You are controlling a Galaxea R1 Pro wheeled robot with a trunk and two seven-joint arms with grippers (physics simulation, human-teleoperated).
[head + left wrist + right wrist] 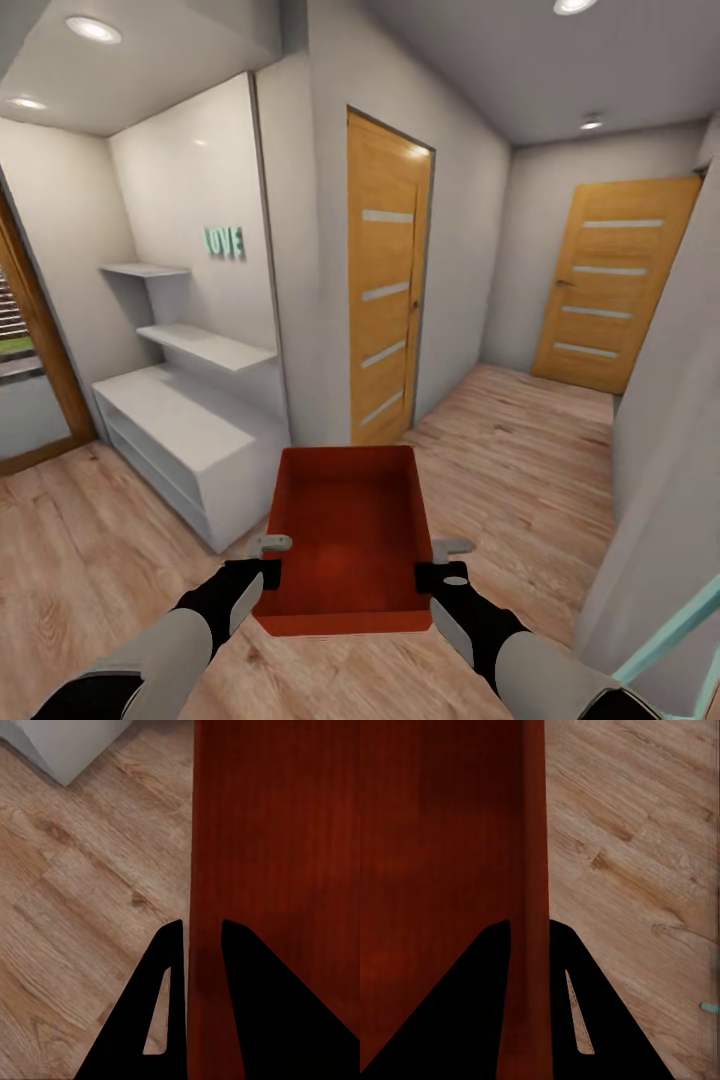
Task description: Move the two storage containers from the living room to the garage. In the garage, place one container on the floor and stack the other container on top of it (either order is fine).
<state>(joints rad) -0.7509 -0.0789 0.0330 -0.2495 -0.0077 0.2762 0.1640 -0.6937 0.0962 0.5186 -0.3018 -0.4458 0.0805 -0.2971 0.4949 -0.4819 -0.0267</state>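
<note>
Left tool [268, 560] and right tool [437, 562] each pinch a storage container [345, 530] wall | step: carrying | next: you steer toward a door [388, 290].

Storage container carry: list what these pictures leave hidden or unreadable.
- Head view: the storage container's underside, hidden by its own walls.
- Head view: the room behind the left wooden door, shut.
- Left wrist view: the left pincer's base, cut by the frame edge.
</note>
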